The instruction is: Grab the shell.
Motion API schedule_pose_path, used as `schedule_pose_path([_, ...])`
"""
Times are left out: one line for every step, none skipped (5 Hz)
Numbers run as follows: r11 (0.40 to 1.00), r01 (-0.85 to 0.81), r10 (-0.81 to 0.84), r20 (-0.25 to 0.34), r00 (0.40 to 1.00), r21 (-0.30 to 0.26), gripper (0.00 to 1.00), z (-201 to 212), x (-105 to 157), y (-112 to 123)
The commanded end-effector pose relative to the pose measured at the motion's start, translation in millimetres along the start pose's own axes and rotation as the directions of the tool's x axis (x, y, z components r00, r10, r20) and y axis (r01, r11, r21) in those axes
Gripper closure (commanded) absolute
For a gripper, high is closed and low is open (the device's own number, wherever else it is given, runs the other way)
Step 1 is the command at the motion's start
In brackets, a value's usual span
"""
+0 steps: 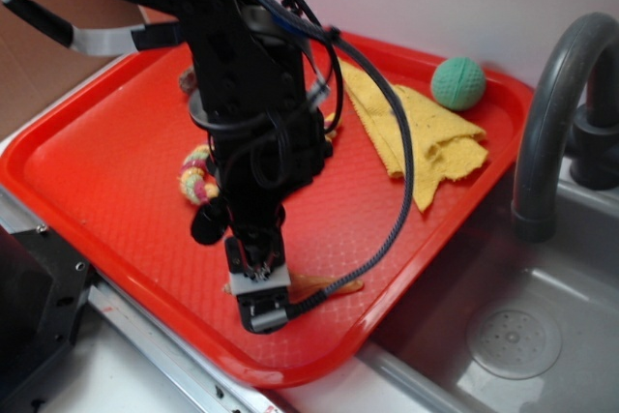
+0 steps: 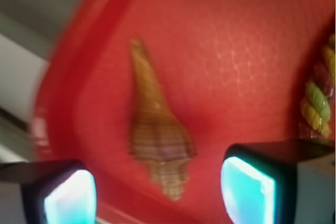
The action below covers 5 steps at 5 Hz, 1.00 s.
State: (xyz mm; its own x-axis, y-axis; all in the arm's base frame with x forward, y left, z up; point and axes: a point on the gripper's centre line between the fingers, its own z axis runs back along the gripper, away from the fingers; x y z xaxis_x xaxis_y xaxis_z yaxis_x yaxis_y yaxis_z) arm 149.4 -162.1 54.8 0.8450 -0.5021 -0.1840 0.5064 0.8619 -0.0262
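While the exterior view hides most of it behind the black tool (image 1: 259, 299), the wrist view shows the ribbed tan-and-brown spiral shell (image 2: 156, 132) whole, lying on the pebbled red plastic tray (image 2: 236, 61) between the tool's parted, untouching pads (image 2: 248, 191).

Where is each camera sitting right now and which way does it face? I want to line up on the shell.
Exterior: off to the side and above, looking down across the red tray by the sink; shows the arm and tool over the shell.
Wrist: on the arm, looking straight down past both fingers; the shell lies between them, blurred.
Shared: shell, tray, striped rope, tool.
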Motion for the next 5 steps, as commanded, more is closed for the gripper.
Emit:
schedule_pose_path([0.999,0.023,-0.022,-0.036,0.999,0.041,0.0,-22,4,-18])
schedule_pose_path([0.998,-0.005,0.008,-0.062,0.998,0.058,0.0,-27,2,-20])
schedule_pose_path([0.998,-0.015,0.021,-0.099,0.995,0.061,0.0,-39,5,-16])
schedule_pose_path([0.998,0.009,0.0,-0.127,0.992,0.069,1.0,-46,6,-23])
schedule_pose_path([0.998,-0.008,0.015,-0.115,0.993,0.066,1.0,-37,5,-28])
